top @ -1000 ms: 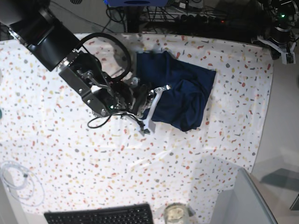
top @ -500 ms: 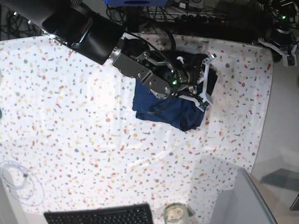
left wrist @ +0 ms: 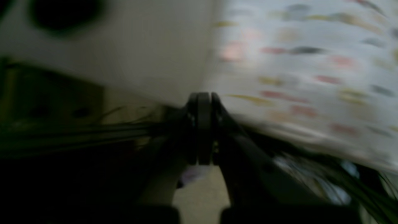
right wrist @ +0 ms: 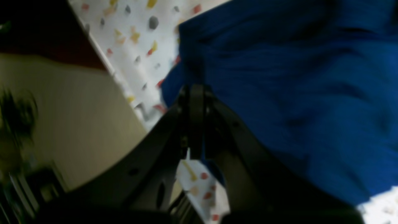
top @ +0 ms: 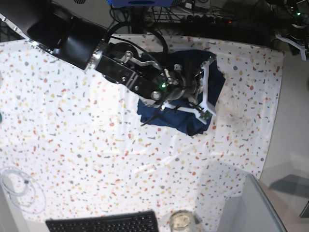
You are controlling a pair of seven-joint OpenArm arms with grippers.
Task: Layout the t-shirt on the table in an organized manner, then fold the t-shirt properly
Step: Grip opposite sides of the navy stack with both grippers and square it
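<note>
The dark navy t-shirt [top: 190, 121] lies crumpled at the back right of the speckled table [top: 72, 135]. My right arm reaches across it from the left. My right gripper [top: 206, 89] is over the shirt's right part. In the right wrist view this gripper [right wrist: 196, 88] is shut, its tips at the edge of the blue t-shirt [right wrist: 295, 93], with nothing seen between the fingers. My left gripper [left wrist: 203, 96] is shut and empty, off the table's [left wrist: 311, 62] edge; that view is blurred. The left arm [top: 295, 36] shows at the top right corner.
A black keyboard [top: 104, 223] and a glass jar [top: 182, 221] sit at the front edge. A coiled white cable [top: 19, 188] lies front left. A grey bin [top: 251, 208] stands front right. Dark cables [top: 193, 14] run behind the table.
My right arm has swept from the shirt's left edge across to its right side, gripper shut throughout. The shirt's back right part now spreads further back. The left arm has shifted slightly at the top right.
</note>
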